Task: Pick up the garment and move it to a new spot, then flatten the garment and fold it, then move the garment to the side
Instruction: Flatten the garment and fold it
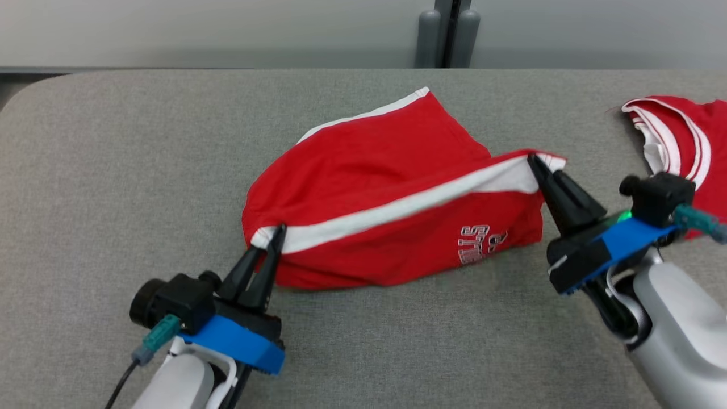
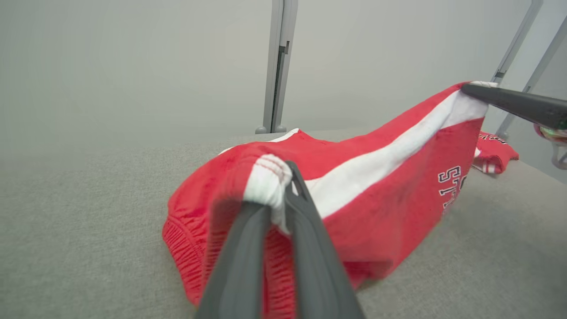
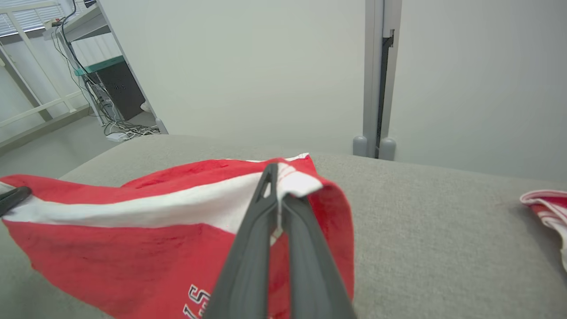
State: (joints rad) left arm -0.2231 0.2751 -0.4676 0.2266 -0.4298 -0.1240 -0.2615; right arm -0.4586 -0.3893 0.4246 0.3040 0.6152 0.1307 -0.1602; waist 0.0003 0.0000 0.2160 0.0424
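While you look down from the head view, your left gripper (image 1: 276, 234) stands over the table's (image 1: 113, 170) near-left part, its fingers pinched together on the white stripe end of the garment (image 1: 386, 165). The garment, red shorts, lies on the middle of the table with its stripe edge raised off the table and stretched between your two grippers. Toward the table's right side, your right gripper (image 1: 535, 161) is clamped tight on the other stripe end. A second red garment (image 1: 687, 130) lies at the table's far-right edge, apart from the first.

The left wrist view adds what the head view hides: the gathered elastic waistband (image 2: 186, 248) sagging onto the table below the left gripper (image 2: 283, 173), and the right gripper (image 2: 471, 90) coming in from the side.

The right wrist view shows the right gripper (image 3: 271, 173) closed on a fold of white hem, and, beyond the table's left end, a desk (image 3: 110, 84) with cables (image 3: 128, 128) on the floor.
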